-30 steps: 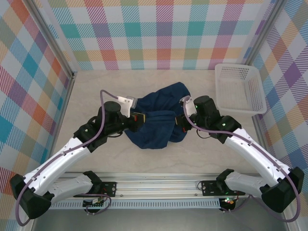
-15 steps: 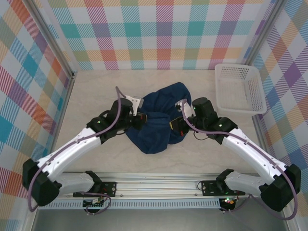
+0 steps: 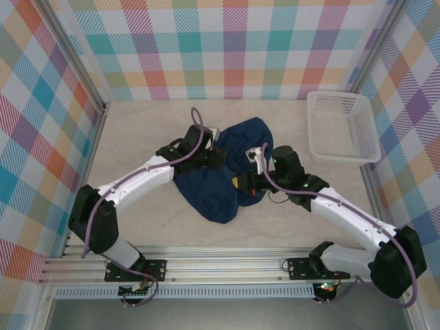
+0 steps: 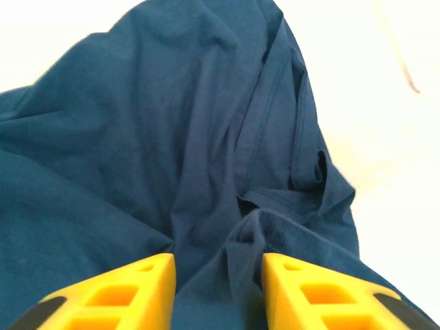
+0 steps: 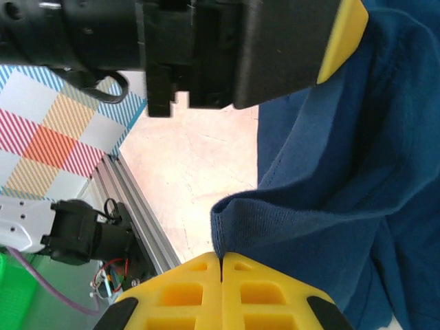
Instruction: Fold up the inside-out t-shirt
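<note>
**Position.** The inside-out t-shirt is lying in a rumpled heap at the middle of the table, well apart from the white basket at the far right. No label or print is showing.

**Right gripper**. Its jaws are pressing together on a hemmed edge of the shirt, and that edge is hanging clear of the table.

**Left gripper**. It is well above the table with its jaws apart. A ridge of hem is rising between the fingers, but nothing is clamping it.

**Assessment.** The step in hand appears to be taking a second hold so the heap can be opened out flat. That is a judgement.

- The left jaws should be closing on the hem ridge alone, not on the layers bunched beneath it.
- The right pinch should be holding firm while this is done.
- The two heads are working very near each other, so any drawing apart should be going outward and evenly. It should also be kept low enough that the cloth is spreading rather than being dragged across the table as one lump.
</note>
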Controlling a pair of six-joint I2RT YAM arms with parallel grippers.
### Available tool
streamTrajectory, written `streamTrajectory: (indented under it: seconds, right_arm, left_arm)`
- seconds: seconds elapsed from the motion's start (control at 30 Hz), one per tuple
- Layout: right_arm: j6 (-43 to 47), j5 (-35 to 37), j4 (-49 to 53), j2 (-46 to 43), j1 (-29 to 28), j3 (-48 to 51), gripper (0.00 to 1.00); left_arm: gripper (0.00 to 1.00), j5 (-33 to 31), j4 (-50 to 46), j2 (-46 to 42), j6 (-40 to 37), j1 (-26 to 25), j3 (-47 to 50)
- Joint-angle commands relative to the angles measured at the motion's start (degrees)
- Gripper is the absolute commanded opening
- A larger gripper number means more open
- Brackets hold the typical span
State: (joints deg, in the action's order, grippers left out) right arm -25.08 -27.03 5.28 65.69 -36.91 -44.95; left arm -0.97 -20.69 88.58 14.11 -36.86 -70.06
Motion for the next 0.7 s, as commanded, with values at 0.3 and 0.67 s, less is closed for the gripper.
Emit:
streamTrajectory:
  seconds: [0.3, 0.67]
  right_arm:
    - [-12.43, 2.31, -12.85, 5.49, -4.14, -0.22, 0.00]
    - [-17.41, 0.45, -9.70, 10.40, -4.13, -6.47, 0.00]
  left_arm:
    - [0.73, 8.97, 2.14, -32.55, 3.21, 1.89, 25.20]
    - [0.58, 18.08, 26.30, -33.93, 3.00, -5.74, 35.64]
